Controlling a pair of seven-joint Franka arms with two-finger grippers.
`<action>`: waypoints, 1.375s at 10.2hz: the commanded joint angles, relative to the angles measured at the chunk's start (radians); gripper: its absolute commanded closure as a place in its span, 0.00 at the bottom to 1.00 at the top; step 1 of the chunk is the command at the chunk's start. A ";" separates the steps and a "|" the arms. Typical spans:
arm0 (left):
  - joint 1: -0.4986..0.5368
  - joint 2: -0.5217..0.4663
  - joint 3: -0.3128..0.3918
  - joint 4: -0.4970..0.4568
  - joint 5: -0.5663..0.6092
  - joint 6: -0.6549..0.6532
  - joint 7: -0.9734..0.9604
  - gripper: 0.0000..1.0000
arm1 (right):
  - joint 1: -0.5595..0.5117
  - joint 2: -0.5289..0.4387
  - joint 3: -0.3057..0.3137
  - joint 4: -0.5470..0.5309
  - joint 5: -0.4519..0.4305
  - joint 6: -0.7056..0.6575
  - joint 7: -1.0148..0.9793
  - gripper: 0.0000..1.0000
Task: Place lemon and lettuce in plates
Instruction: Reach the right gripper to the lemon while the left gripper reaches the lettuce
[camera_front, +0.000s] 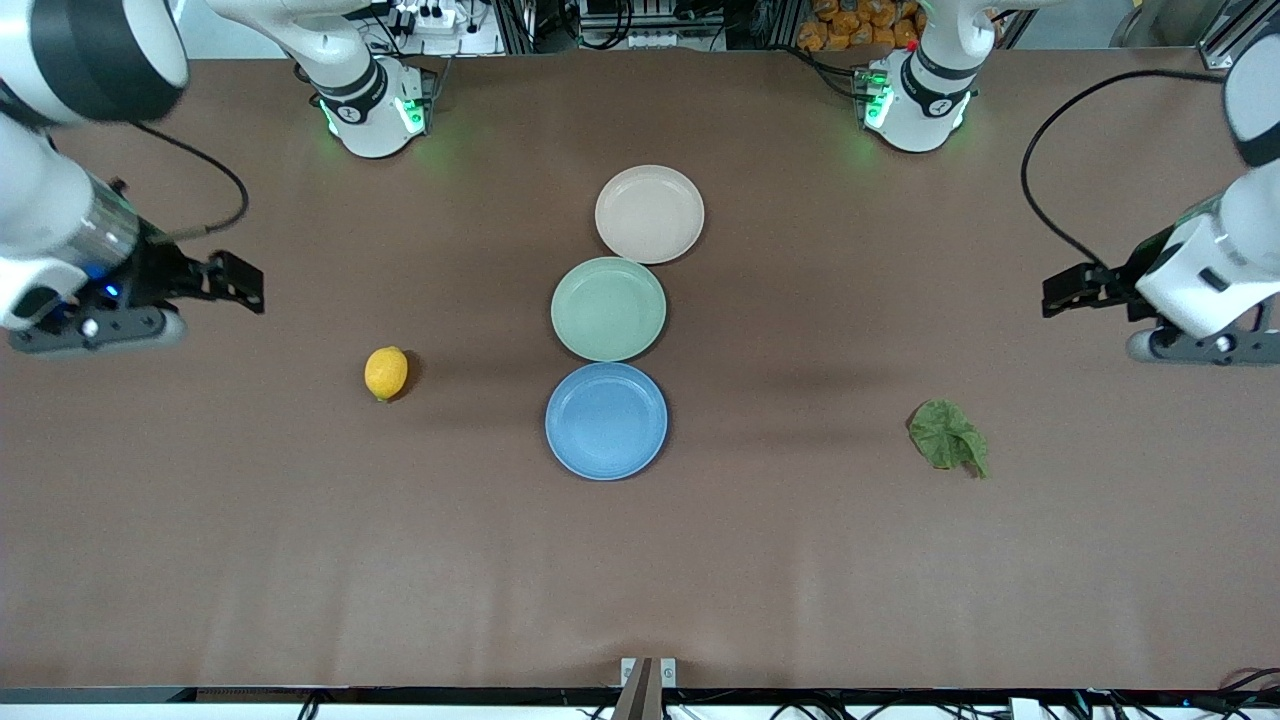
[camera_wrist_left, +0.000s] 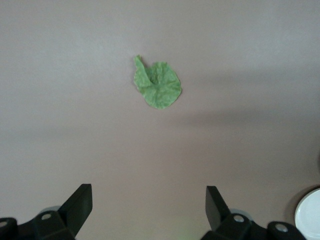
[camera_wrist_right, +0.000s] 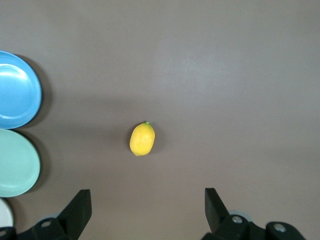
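lemon (camera_front: 386, 373), lettuce (camera_front: 947, 435) lie on table (camera_front: 300, 560); no writing legible.

Table (camera_front: 300, 560): covered w/ matt brown sheet, faintly creased. 3 plates, blue (camera_front: 606, 421), pale green (camera_front: 608, 308), beige-pink (camera_front: 650, 214): smooth, slight sheen. Lemon (camera_front: 386, 373): smooth rind, slight sheen. Lettuce (camera_front: 947, 436): wrinkled, matt leaf. Gripper fingers (camera_wrist_right: 80, 210): matt black.

We see the brown table (camera_front: 300, 560) carrying a lemon (camera_front: 386, 373), a lettuce leaf (camera_front: 947, 435), and beige (camera_front: 650, 214), green (camera_front: 608, 308) and blue (camera_front: 606, 420) plates in a row.
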 joint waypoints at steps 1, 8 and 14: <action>0.005 -0.023 -0.001 -0.158 0.019 0.148 0.022 0.00 | -0.033 0.071 0.002 -0.106 0.019 0.159 0.035 0.00; 0.000 0.167 -0.001 -0.337 0.085 0.564 0.056 0.00 | -0.039 0.244 0.003 -0.361 0.160 0.474 0.162 0.00; 0.003 0.382 0.024 -0.303 0.085 0.811 0.173 0.00 | -0.041 0.320 0.043 -0.446 0.220 0.620 0.155 0.00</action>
